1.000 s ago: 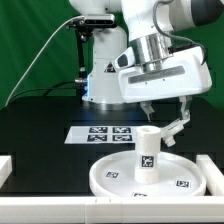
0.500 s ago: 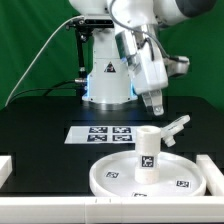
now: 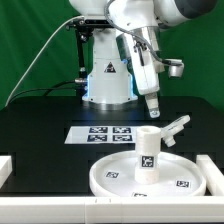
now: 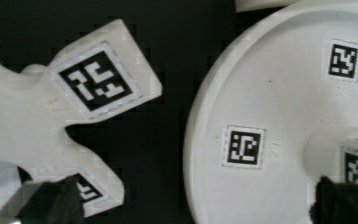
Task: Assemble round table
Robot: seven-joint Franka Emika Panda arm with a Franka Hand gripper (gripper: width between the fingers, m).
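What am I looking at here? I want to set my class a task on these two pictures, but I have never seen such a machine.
It is a robot arm, and its end carries a two-finger gripper. One picture comes from a camera standing off the arm. The other comes from a camera on its wrist, looking down from close up. On the black table lies a white round disc with a short post standing upright on it. A cross-shaped piece sits beside the disc, not touching it. The flat marker board behind them only carries printed tags. The gripper hangs above the parts, open and holding nothing.
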